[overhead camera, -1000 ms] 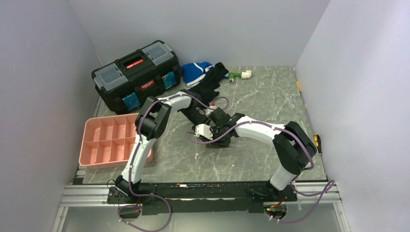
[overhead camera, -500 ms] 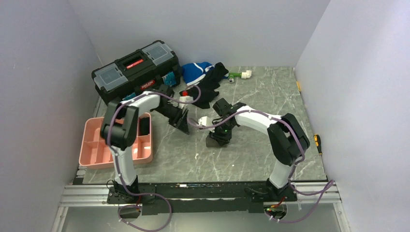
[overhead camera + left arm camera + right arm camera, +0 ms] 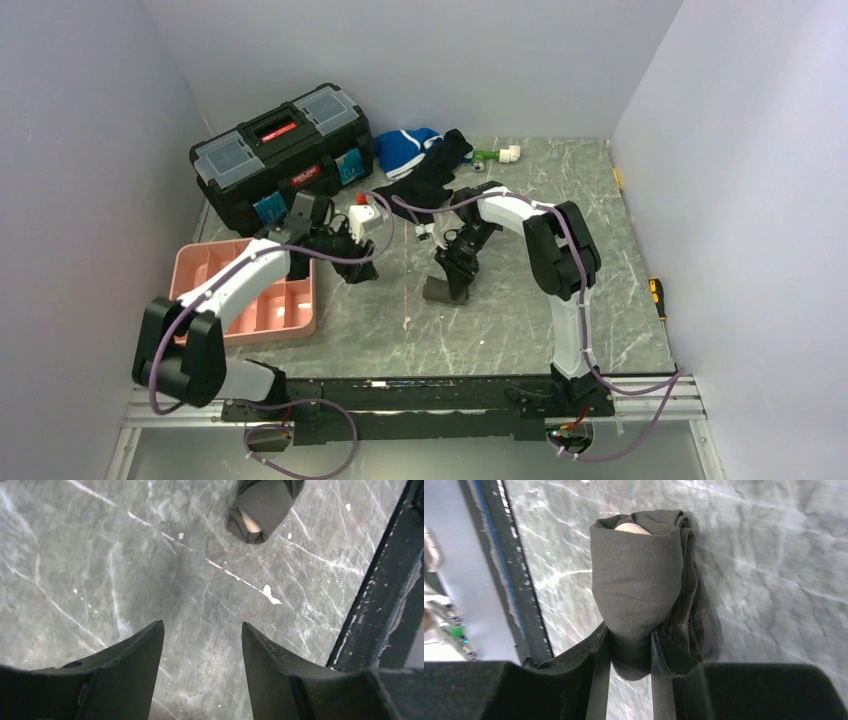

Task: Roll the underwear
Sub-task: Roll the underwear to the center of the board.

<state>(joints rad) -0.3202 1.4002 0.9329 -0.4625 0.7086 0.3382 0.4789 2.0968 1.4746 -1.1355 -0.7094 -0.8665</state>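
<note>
The worktop was a grey slab with a marble pattern, and thin white veins ran across it. Plain pale walls closed it in on the left, at the back and on the right. In the overhead view a black rail ran along the lower edge of the frame, where both arms were fixed.

The underwear was a tight dark grey-brown roll, a little below the centre of the overhead frame, and it appeared to rest on the stone. In the right wrist view it filled the middle of the frame, with a small patch of beige showing at its upper end (the waistband, rolled inside). The right fingers were closed to a narrow gap on the lower end of the roll, and the fabric was pinched between them.

The left fingers stood wide apart and held nothing, with only bare veined worktop under them. In the left wrist view the roll lay at the top of the frame, right of centre, well apart from these fingers.

In the overhead view a black toolbox stood in the upper left and a pink tray with compartments lay at the middle left. A blue-and-white garment and a black garment lay touching at the top centre. A small green and white object was just right of them.
</note>
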